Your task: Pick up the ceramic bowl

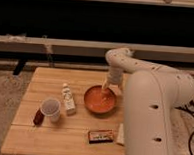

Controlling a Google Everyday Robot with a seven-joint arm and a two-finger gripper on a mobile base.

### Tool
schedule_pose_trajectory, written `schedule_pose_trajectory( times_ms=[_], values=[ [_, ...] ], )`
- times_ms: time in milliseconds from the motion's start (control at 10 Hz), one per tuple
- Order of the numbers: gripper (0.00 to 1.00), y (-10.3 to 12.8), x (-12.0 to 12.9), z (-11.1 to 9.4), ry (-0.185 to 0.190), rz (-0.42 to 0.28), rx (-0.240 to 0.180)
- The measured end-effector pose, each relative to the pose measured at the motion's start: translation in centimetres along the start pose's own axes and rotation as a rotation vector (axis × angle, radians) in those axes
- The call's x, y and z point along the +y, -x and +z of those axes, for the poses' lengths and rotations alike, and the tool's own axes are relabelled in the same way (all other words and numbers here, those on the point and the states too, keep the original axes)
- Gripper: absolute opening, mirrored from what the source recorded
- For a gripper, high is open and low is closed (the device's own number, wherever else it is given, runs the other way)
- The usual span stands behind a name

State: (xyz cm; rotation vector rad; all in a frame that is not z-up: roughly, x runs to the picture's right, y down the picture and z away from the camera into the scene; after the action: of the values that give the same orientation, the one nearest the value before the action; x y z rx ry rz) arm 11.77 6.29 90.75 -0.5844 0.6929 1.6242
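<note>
The ceramic bowl (100, 100) is a round, shallow orange-red bowl with a darker rim. It sits on the wooden table (46, 133), right of centre. My gripper (108, 89) hangs from the white arm over the bowl's far right rim and reaches down into the bowl. The arm's wrist hides part of the rim on that side.
A small translucent plastic cup (50, 109) stands at the left with a dark red object (38, 117) beside it. A white bottle (67, 99) lies between cup and bowl. A dark flat packet (100, 136) lies near the front edge. A dark window and ledge run behind.
</note>
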Motion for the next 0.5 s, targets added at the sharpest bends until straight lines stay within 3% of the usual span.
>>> schedule_pose_trajectory(
  times_ms=[200,500],
  values=[
    [0.75,-0.4,0.4,1.4,0.025,0.008,0.016],
    [0.45,-1.8,1.2,2.6,0.06,-0.007,0.047]
  ],
)
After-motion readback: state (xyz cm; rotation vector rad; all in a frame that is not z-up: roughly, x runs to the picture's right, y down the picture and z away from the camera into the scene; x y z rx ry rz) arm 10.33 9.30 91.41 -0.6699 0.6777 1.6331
